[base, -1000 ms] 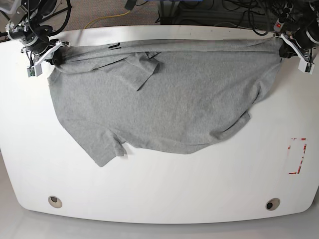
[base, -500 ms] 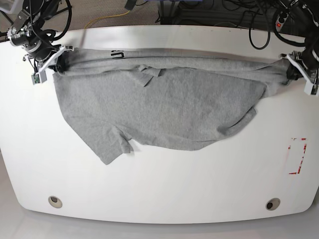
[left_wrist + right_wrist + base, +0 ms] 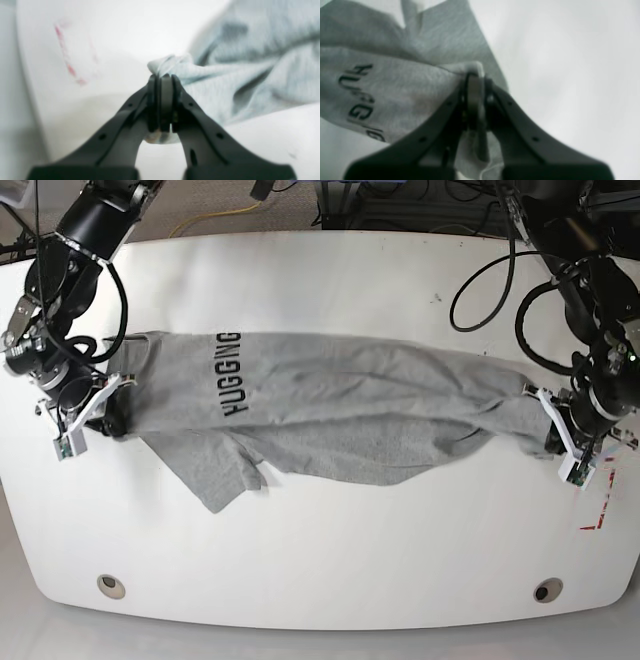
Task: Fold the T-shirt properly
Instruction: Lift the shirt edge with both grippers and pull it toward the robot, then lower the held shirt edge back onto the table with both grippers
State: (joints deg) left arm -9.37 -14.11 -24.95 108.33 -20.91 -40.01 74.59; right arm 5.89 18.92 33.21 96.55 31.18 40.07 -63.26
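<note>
Tabletop [image 3: 330, 560], white, smooth and rounded at its corners, carries everything, with two small round grommet holes [image 3: 111, 585] along its near edge. Stretched between both grippers lies the T-shirt [image 3: 340, 415], soft heather-grey jersey, rumpled into long folds, one short sleeve spilling toward the near edge and black block lettering [image 3: 230, 373] showing close to the right gripper. Right gripper [image 3: 92, 405] is clamped tight on a bunched fabric edge; left gripper [image 3: 560, 435] likewise pinches the opposite end. Red tape marks [image 3: 600, 515] sit just beside the left gripper. Dark cables [image 3: 500, 270] loop behind it.
</note>
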